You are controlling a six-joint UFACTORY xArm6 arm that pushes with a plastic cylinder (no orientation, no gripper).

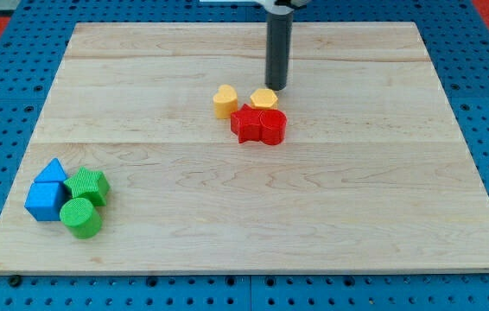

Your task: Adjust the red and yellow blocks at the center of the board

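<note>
Near the board's centre, a yellow heart-shaped block sits to the left of a yellow hexagonal block. Just below them two red blocks touch side by side: a star-shaped one on the left and a rounder one on the right. The yellow hexagon touches the red pair's top edge. My tip stands just above and to the right of the yellow hexagon, very close to it; I cannot tell if it touches.
At the board's lower left is a cluster: a blue triangular block, a blue cube, a green star-like block and a green cylinder. The wooden board lies on a blue perforated base.
</note>
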